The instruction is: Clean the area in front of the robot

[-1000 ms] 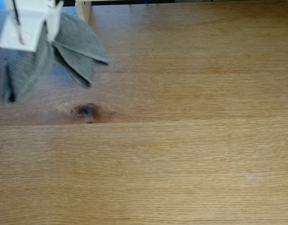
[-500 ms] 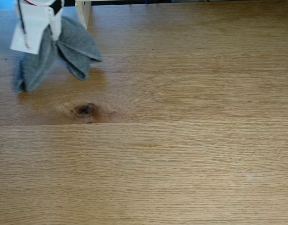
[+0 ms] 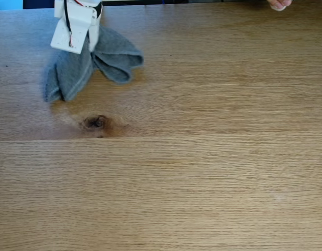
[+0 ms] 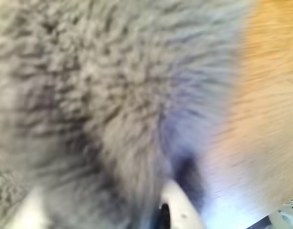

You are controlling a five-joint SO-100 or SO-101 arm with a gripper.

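Shifted rightward along the light-brown oak worktop (image 3: 202,172), the white plastic arm's end effector (image 3: 83,49) grips a crumpled grey terry cloth (image 3: 71,73) above its dark knot (image 3: 96,122).

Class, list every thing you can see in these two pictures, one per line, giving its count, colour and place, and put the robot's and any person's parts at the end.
Oak tabletop: one, light brown with fine grain and plank seams, spans the fixed view.
Dark knot: one, dark brown, in the tabletop, left of centre, just below the cloth.
Grey terry cloth: one, grey, bunched at upper left of the fixed view, hanging from the gripper onto the table; close up and blurred in the wrist view.
White plastic robot arm: one, white with red and black wires, top left, above the cloth.
Gripper: one, white fingers, shut on the cloth.
Person's fingertip: one, top right edge.
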